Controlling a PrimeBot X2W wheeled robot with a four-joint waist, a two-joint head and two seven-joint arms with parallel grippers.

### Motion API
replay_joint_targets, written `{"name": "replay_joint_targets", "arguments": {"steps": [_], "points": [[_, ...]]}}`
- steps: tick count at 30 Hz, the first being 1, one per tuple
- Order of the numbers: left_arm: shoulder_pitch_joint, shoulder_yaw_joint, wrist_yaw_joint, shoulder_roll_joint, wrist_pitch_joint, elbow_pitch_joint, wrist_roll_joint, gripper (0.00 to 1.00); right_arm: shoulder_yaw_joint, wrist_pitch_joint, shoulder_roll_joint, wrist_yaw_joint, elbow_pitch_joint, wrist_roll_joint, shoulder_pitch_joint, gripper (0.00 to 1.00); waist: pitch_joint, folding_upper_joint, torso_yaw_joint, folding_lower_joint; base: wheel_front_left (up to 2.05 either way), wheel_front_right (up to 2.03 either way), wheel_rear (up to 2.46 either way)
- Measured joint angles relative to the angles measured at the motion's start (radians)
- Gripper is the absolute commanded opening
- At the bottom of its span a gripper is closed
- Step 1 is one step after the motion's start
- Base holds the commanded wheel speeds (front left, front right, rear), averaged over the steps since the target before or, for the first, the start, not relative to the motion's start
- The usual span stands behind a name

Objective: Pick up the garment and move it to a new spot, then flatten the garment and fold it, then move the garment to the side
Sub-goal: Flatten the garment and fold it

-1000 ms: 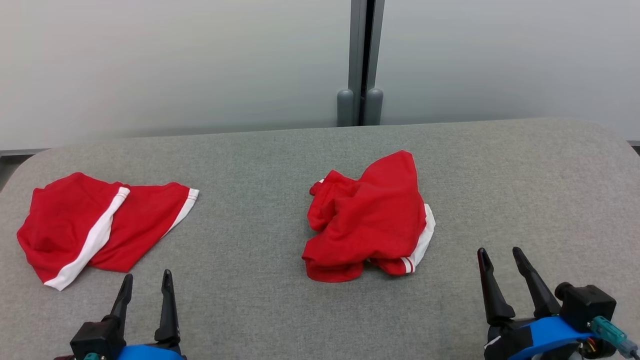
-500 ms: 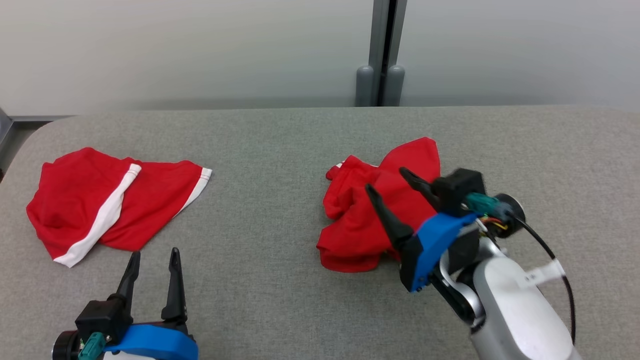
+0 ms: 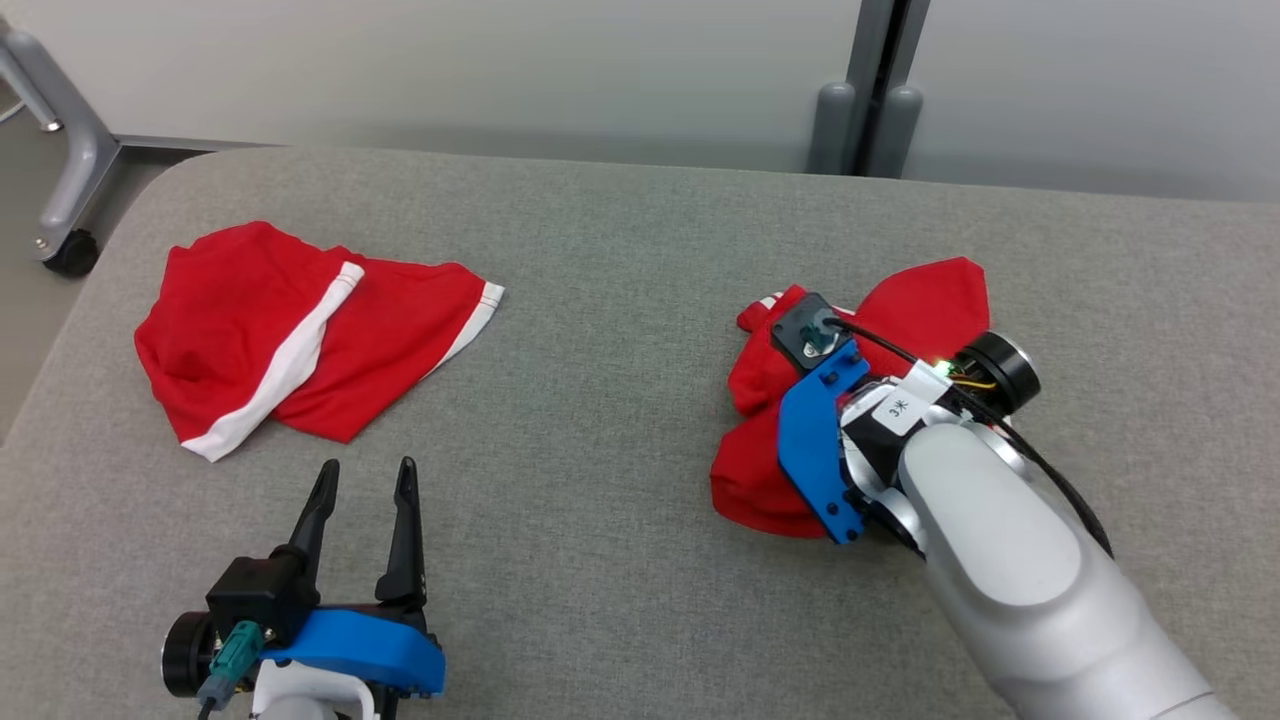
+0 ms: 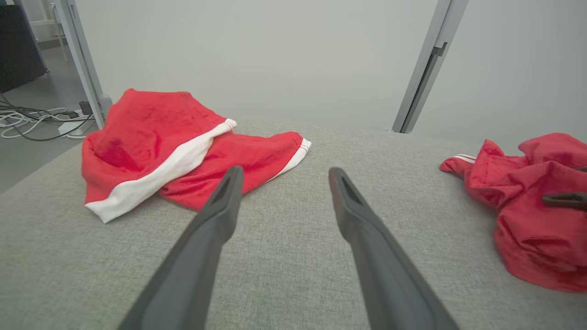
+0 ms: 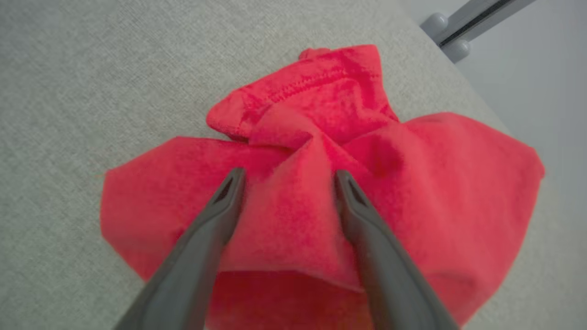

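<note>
A crumpled red garment (image 3: 930, 295) with white trim lies right of the middle of the grey padded table (image 3: 620, 300). My right arm reaches over it, wrist pointing down, and hides much of the cloth in the head view. In the right wrist view my right gripper (image 5: 286, 176) is open, its two fingers pressed down on either side of a raised fold of the garment (image 5: 412, 183). Near the table's front left, my left gripper (image 3: 367, 468) is open and holds nothing, fingers pointing across the bare cloth (image 4: 285, 173). The crumpled garment (image 4: 527, 215) lies off to its right.
A second red garment (image 3: 260, 300) with a white band lies spread at the table's left, just beyond the left gripper. A wheeled metal frame leg (image 3: 70, 180) stands past the left corner. A grey partition post (image 3: 880, 100) rises behind the table. Cables (image 4: 27, 123) lie on the floor.
The head camera has shifted. My right arm has swung from the lower right to over the crumpled garment and lowered its open fingers onto it. The left gripper stays put, open.
</note>
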Motion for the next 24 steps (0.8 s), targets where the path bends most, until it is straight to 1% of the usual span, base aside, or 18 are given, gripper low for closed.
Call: {"name": "replay_joint_targets", "arguments": {"steps": [1, 2, 3, 4, 6, 10, 14, 21, 24], "points": [[-0.003, -0.001, 0.000, -0.003, 0.000, 0.004, 0.001, 1.00, -0.002, 0.007, -0.010, 0.000, 0.018, -0.005, -0.001, 1.00, 0.001, 0.0000, 0.005, 0.0000, 0.00, 0.00, 0.00], [-0.005, 0.000, -0.002, -0.005, 0.000, 0.004, 0.001, 1.00, -0.004, 0.014, -0.017, 0.000, 0.034, -0.009, -0.001, 0.87, 0.002, 0.0000, 0.009, 0.0000, 0.00, 0.00, 0.00], [-0.005, 0.001, -0.002, -0.006, 0.000, 0.005, 0.002, 1.00, -0.005, 0.016, -0.023, 0.000, 0.046, -0.010, -0.001, 0.45, 0.002, 0.0000, 0.011, 0.0000, 0.00, 0.00, 0.00], [-0.005, 0.002, -0.005, -0.007, 0.000, 0.006, 0.002, 1.00, -0.004, 0.016, -0.027, 0.000, 0.054, -0.012, -0.001, 0.00, 0.001, 0.0000, 0.011, 0.0000, 0.00, 0.00, 0.00], [-0.005, 0.006, -0.005, -0.008, 0.000, 0.008, 0.003, 1.00, 0.000, 0.016, -0.032, 0.000, 0.068, -0.009, 0.000, 0.00, -0.005, 0.0000, 0.010, 0.0000, 0.00, 0.00, 0.00], [0.006, 0.013, -0.009, -0.009, 0.000, 0.010, 0.006, 1.00, -0.015, -0.069, -0.040, 0.000, 0.049, 0.016, 0.000, 0.00, -0.024, 0.0000, 0.003, 0.0000, 0.00, 0.00, 0.00], [0.011, 0.011, -0.012, -0.009, 0.000, 0.006, 0.014, 1.00, -0.030, -0.183, -0.024, 0.000, -0.022, 0.057, -0.028, 0.00, -0.046, 0.0000, -0.007, 0.0000, 0.00, 0.00, 0.00], [0.026, 0.011, -0.014, -0.006, 0.000, -0.001, 0.019, 1.00, -0.011, -0.367, 0.005, 0.000, -0.174, 0.160, -0.127, 0.00, -0.083, 0.0000, -0.018, -0.0002, 0.00, 0.00, 0.00], [0.030, 0.012, -0.014, -0.002, 0.000, -0.002, 0.020, 1.00, -0.036, -0.435, 0.011, 0.000, -0.241, 0.199, -0.159, 0.00, -0.095, 0.0000, -0.023, -0.0002, 0.00, 0.00, 0.00]]}}
